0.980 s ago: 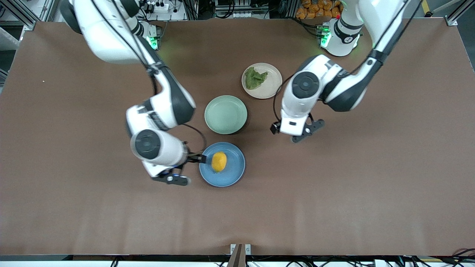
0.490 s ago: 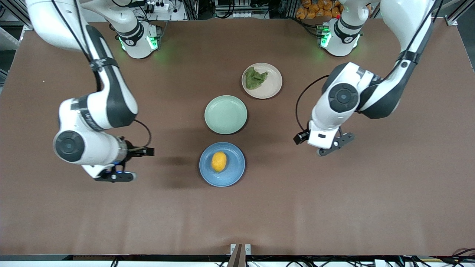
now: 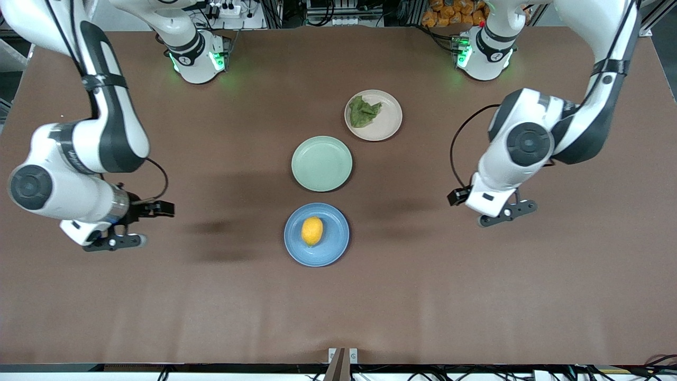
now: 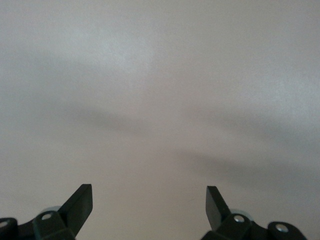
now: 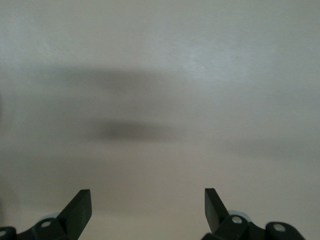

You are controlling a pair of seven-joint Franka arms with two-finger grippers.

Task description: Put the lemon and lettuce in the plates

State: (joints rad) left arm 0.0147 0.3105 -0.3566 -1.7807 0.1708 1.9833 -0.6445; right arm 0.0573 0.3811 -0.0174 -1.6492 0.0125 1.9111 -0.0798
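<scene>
Since a second ago both arms have pulled away from the middle of the brown tabletop (image 3: 476, 296), and each is now over bare surface at its own end. The right hand (image 3: 113, 241), which was at the rim of the round blue plastic plate (image 3: 333, 246), has left it. Its fingers stand wide apart and hold nothing, as the right wrist view (image 5: 147, 207) shows. The left hand (image 3: 505, 216) is also wide open and empty in the left wrist view (image 4: 149, 205).

The small oval bright-yellow lemon (image 3: 312, 231) lies inside the blue plate, well apart from the right hand. The wrinkly dark-green lettuce leaf (image 3: 364, 112) lies in the round pale beige-pink plate (image 3: 389, 124), farther from the front camera and well apart from the left hand. Between these two plates sits a round pale green plate (image 3: 321, 163) with nothing in it.

I judge the task as finished: both things rest in plates, and the arms seem to be retreating.
</scene>
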